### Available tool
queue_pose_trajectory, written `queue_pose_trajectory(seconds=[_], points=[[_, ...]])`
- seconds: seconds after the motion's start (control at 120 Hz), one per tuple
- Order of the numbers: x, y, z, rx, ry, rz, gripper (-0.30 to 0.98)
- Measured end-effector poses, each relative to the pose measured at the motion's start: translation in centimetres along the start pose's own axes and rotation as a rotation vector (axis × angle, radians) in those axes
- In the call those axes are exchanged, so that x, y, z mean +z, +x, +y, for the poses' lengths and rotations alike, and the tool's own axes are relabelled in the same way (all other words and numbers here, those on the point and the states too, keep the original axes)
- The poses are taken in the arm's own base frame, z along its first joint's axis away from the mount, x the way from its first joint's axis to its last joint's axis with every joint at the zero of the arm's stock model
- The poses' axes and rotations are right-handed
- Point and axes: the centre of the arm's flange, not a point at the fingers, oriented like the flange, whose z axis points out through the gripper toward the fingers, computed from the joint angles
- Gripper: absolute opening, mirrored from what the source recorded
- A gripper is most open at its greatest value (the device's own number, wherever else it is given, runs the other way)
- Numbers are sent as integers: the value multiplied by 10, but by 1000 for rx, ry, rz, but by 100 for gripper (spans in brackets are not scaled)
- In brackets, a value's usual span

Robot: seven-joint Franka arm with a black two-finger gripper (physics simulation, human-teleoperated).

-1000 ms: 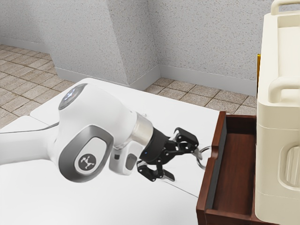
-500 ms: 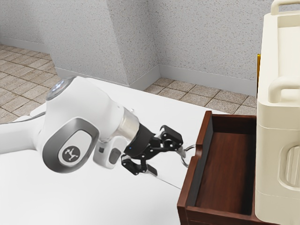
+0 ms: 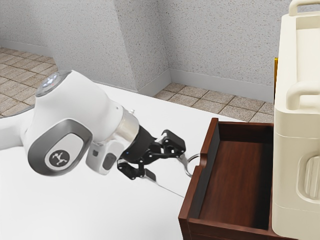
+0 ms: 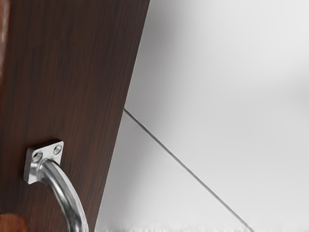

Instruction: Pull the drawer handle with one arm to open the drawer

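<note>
Dark reddish-brown wood has slid further toward the exterior view's left over the last second: the drawer (image 3: pixel 235 182) now stands out further from beside the cream case (image 3: pixel 295 150), and the white arm (image 3: pixel 70 112) has drawn back with it. Its front edge shifted less in the latter half of that second, so I judge the pull is slowing. The job looks nearly done, perhaps wanting only a little more of the same steady draw.

My claw (image 3: pixel 168 169) is at the drawer's front with its fingers (image 3: pixel 172 141) spread apart, one reaching the handle (image 4: pixel 64 191) and the other away from it. It seems to be hooking rather than gripping (a hold that could slip if the hand tilts or drifts sideways).

Bright, smooth metal makes up the handle, a rounded bar curving out from a squarish mounting plate (image 4: pixel 47 148) with screws in it, fixed to the drawer's outer face. That face shows fine, straight grain. Inside, the drawer is a shallow box, its bottom reddish and streaked. The table (image 3: pixel 75 210) is smooth and white, crossed by a thin dark seam; the case has softly rounded corners.
</note>
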Motion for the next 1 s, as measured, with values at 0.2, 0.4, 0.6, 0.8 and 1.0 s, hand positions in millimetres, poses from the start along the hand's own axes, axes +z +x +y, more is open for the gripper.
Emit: queue_pose_trajectory(seconds=[0.2,0.4,0.6,0.8,1.0], points=[[-16,1,-4,-8,43,-10,68],[-59,10,-9,-10,118,-39,69],[-95,5,-26,-59,102,-79,69],[-137,-6,-38,-196,-15,-181,69],[-149,-46,-9,-509,-178,-216,69]])
